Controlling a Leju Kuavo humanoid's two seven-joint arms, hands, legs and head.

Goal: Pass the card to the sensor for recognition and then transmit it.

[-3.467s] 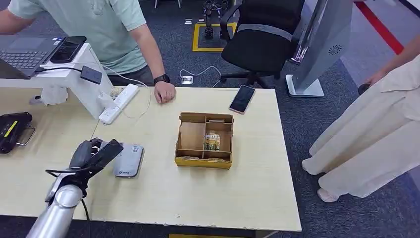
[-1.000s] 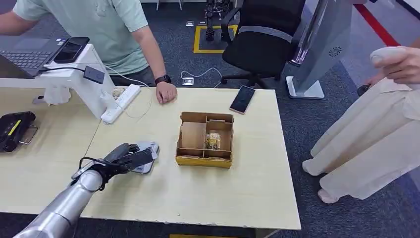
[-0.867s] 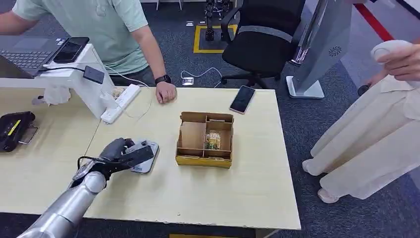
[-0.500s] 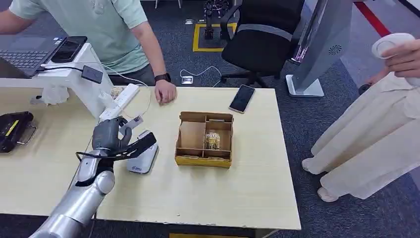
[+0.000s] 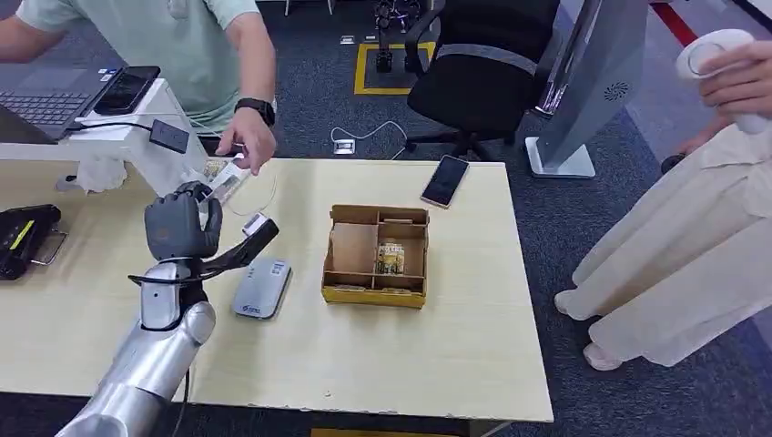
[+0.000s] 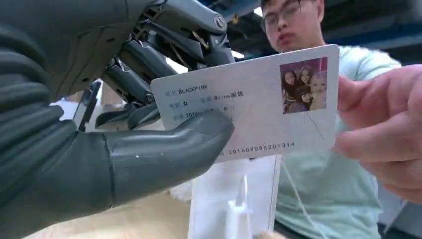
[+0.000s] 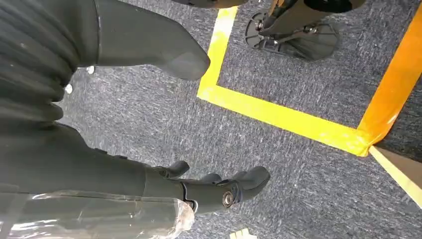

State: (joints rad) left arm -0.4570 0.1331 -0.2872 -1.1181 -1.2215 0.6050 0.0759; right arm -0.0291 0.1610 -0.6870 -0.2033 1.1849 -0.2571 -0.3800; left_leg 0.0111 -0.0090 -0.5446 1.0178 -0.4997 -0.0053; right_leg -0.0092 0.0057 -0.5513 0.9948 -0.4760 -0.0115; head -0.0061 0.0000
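Head view, table: the pale wooden table (image 5: 391, 364) spans the scene, with a divided cardboard box (image 5: 377, 257) at its middle and a phone (image 5: 445, 181) at the far edge.
Person: a person in a green shirt (image 5: 173, 36) stands at the far left, one hand (image 5: 248, 144) reaching toward the robot's raised hand.
Left hand: the left hand (image 5: 185, 228) is lifted above the table's left part, thumb pressed on the card against the darker fingers (image 6: 144, 74).
Right hand: the right hand (image 7: 124, 124) hangs over grey carpet with yellow tape, fingers apart, holding nothing.
Sensor: the grey sensor (image 5: 261, 287) lies flat on the table, near and right of the left hand, left of the box.
Card: the card (image 6: 249, 102) is a white ID card held at one end by the robot; the person's fingers (image 6: 383, 119) pinch the opposite end.
Handling: it looks light, thin, stiff and smooth, so likely slippery; a flat pinch at a short edge suits it.
Stage: judged as the handover.
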